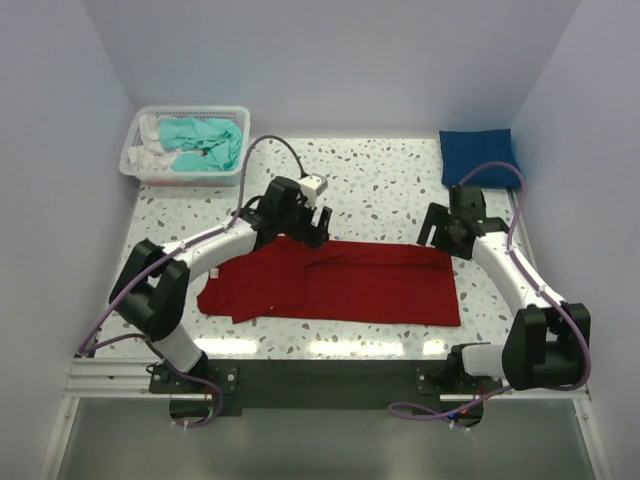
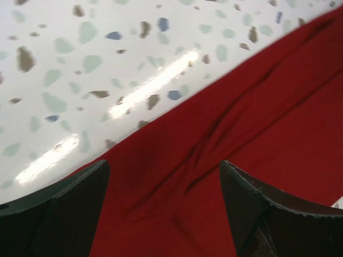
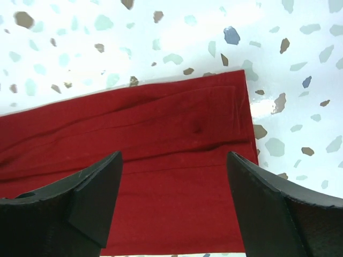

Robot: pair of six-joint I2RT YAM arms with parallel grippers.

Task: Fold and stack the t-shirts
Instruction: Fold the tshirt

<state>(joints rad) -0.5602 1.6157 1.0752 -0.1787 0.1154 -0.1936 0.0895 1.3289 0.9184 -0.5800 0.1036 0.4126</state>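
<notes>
White mesh basket [image 1: 185,172] far-L corner, speckled terrazzo tabletop [image 1: 380,185], pale lilac walls [image 1: 330,60] round it

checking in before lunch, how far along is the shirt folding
Done: blue shirt lies folded at the far right corner. In hand: red shirt, partly folded, left gripper and right gripper open over it. Left: finishing red, the teal shirt in the basket, stacking.
</notes>
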